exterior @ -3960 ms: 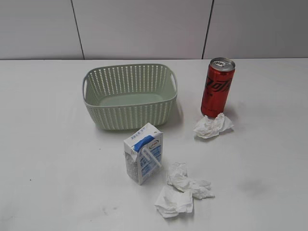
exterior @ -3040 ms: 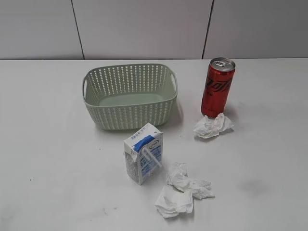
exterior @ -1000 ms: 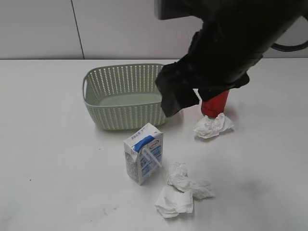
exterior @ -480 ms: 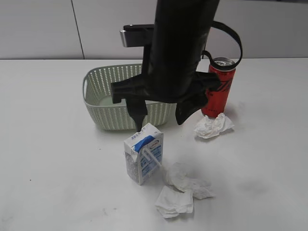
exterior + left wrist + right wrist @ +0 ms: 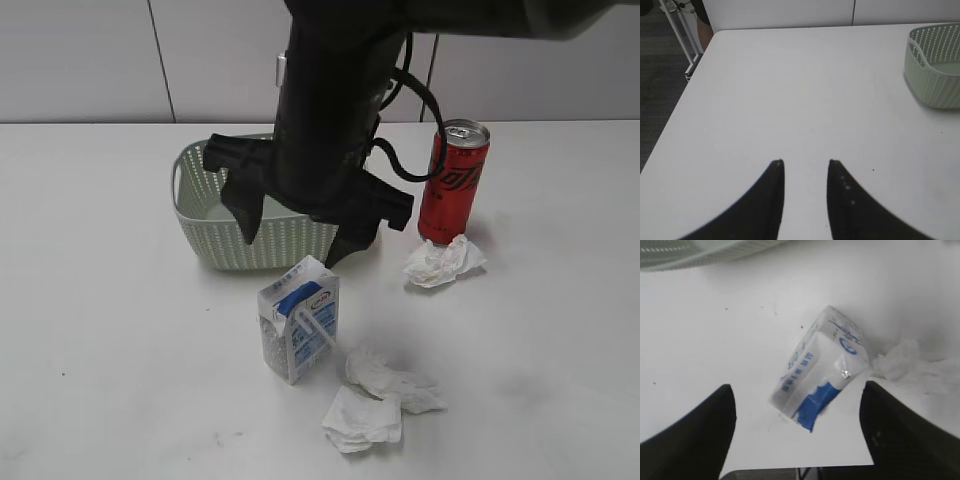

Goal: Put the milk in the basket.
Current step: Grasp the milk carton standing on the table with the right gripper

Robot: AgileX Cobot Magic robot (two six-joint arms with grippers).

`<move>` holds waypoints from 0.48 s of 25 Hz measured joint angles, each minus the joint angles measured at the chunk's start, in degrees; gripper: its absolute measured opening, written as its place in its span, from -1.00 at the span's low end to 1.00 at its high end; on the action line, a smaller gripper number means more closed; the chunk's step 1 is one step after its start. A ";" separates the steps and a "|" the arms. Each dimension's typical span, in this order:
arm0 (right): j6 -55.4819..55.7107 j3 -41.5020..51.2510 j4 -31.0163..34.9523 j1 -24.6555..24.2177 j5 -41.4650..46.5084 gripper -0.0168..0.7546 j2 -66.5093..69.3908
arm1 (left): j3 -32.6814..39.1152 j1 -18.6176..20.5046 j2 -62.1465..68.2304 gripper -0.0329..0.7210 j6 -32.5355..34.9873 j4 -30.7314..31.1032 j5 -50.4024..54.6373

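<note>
The milk [image 5: 298, 320], a small white carton with blue markings and a straw, stands on the table in front of the pale green basket [image 5: 205, 215]. It also shows in the right wrist view [image 5: 820, 372], between the two jaws. My right gripper [image 5: 292, 240] is wide open and hangs just above the carton, in front of the basket; in its own view its point is [image 5: 797, 390]. My left gripper [image 5: 805, 162] is open and empty over bare table, left of the basket [image 5: 935, 70].
A tall red soda can [image 5: 453, 180] stands right of the basket, with a crumpled tissue [image 5: 443, 262] at its foot. More crumpled tissues [image 5: 378, 400] lie right of the carton. The table's left edge [image 5: 687, 95] shows in the left wrist view.
My right arm has come in from the upper right and moved down and left over the basket's front. Its open jaws now hang above the carton. The carton has not moved.
</note>
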 joint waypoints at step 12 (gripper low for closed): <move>3.12 0.00 2.78 0.00 0.11 0.58 2.51 | 0.00 0.00 0.00 -0.33 0.00 0.00 0.00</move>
